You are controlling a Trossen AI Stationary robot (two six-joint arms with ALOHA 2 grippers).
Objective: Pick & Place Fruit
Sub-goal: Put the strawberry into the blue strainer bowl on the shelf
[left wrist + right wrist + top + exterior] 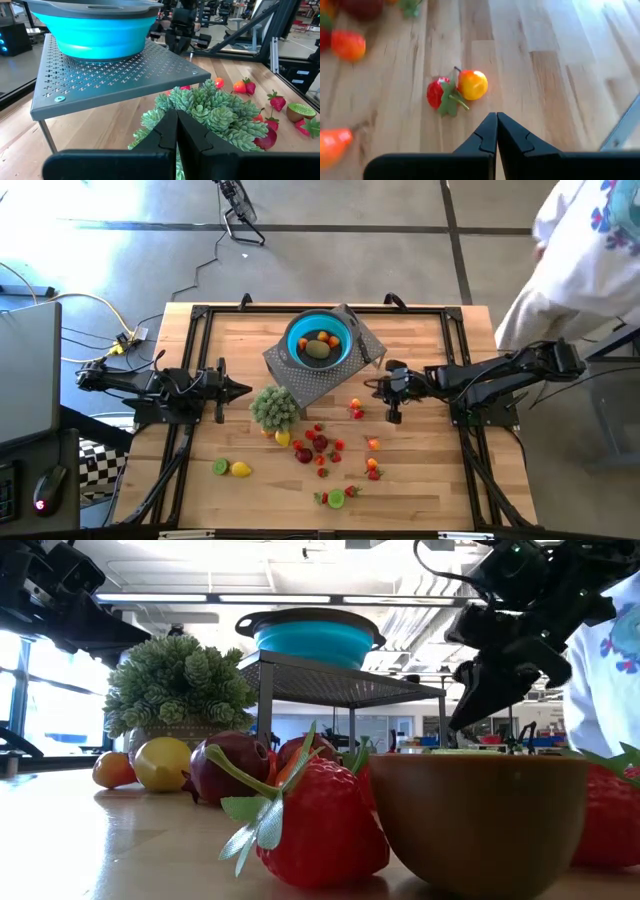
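You look straight down on the whole table [420, 480] from overhead, and level across it from tabletop height. Each wrist camera peers close past its own fingers; the blue bowl [320, 340] shows overhead, low and left-wrist.

**A:** What sits on your table?

**B:** My wooden table [420, 480] carries a grey perforated metal stand [305, 385], a small green potted plant [274, 407] beside it, and scattered fruit [320, 445].

**A:** Where exactly?

**B:** Strawberries and apples cluster mid-table; a lemon [241, 470] and a lime half [220, 467] lie apart, nearer my left side.
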